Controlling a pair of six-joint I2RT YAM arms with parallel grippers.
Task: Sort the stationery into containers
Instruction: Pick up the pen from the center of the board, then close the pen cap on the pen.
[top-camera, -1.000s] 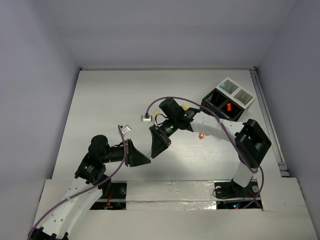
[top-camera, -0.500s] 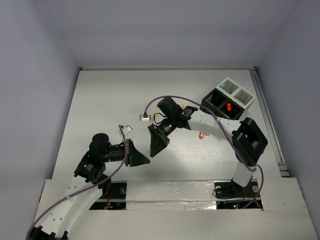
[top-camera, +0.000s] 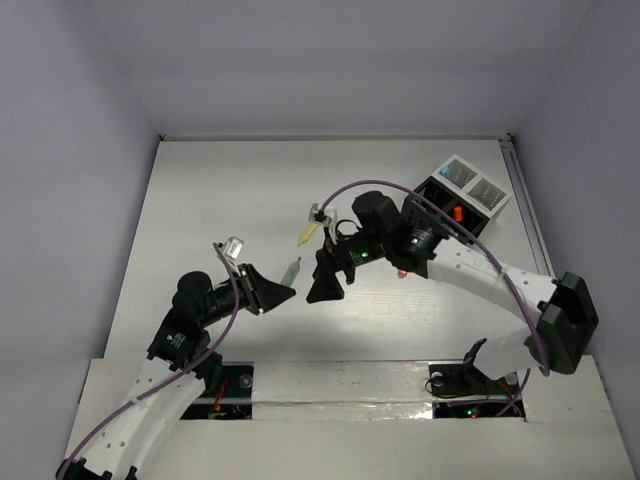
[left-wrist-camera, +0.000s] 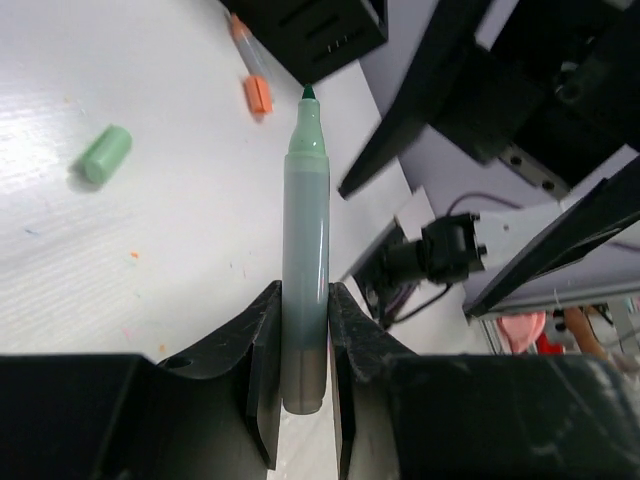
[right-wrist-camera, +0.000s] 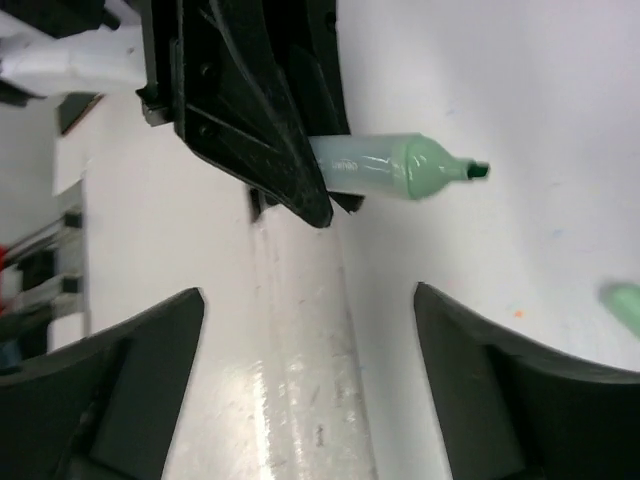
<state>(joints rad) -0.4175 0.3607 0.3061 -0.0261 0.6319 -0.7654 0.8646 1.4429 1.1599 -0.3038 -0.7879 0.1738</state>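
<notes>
Your left end effector (left-wrist-camera: 303, 295) is clamped on the barrel of the green marker (left-wrist-camera: 305, 220), holding it off the desk (top-camera: 220, 200) over the middle, nearer the near edge than the far one. The bare tip points away from the left fingers toward the far right corner, where the containers stand.

Your right end effector (right-wrist-camera: 308, 295) has its fingers spread wide, holds nothing, and sits just beside that tip. It is the nearer arm to the containers. In the right wrist view the marker's long axis runs across the gap between the two fingers, not along it. If you mean to hand over, I judge the wrist needs a turn first.

The count:
- One green marker, uncapped.
- One green cap (left-wrist-camera: 103, 154), loose on the desk.
- One orange marker (left-wrist-camera: 250, 70), lying just beside the black box (top-camera: 425, 197).
- One yellow pen-like thing (top-camera: 306, 235), mid-desk.
- One orange-red item (top-camera: 457, 212), already in the black box.
- One black box, joined to one white tray (top-camera: 473, 180) of two cells.
</notes>
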